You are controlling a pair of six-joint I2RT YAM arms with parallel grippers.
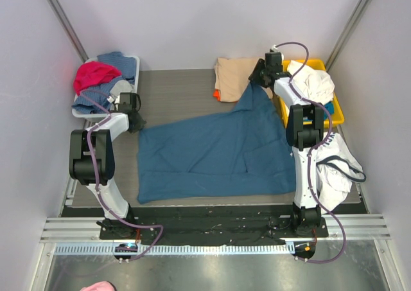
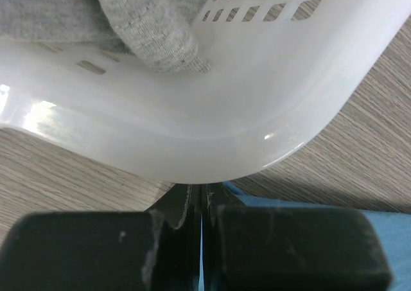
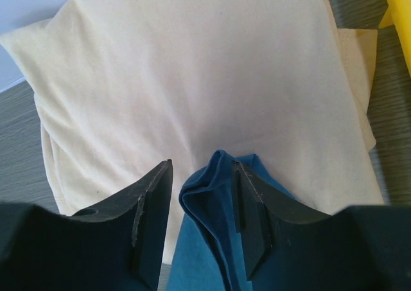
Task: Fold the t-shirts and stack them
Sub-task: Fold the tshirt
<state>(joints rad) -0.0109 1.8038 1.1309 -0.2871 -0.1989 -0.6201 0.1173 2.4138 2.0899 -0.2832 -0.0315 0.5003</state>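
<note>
The large teal-blue t-shirt (image 1: 212, 156) lies spread flat across the table. One far corner of it is drawn up toward the back right. There my right gripper (image 1: 260, 79) stands open around a bunched fold of the blue cloth (image 3: 212, 239); in the wrist view (image 3: 202, 169) the fold leans on the right finger and clear of the left one. Just beyond lies the folded tan-beige t-shirt (image 1: 234, 76) (image 3: 192, 66), with an orange edge (image 1: 217, 96) showing under it. My left gripper (image 1: 135, 121) (image 2: 202, 198) sits at the blue shirt's far left corner, shut, with a blue sliver between its fingers.
A white slotted basket (image 1: 137, 69) (image 2: 192, 124) with red (image 1: 96, 76), grey and blue clothes stands right ahead of the left gripper. A yellow bin (image 1: 337, 111) holding white cloth (image 1: 311, 82) is at the back right. Another white garment (image 1: 334, 169) hangs over the right table edge.
</note>
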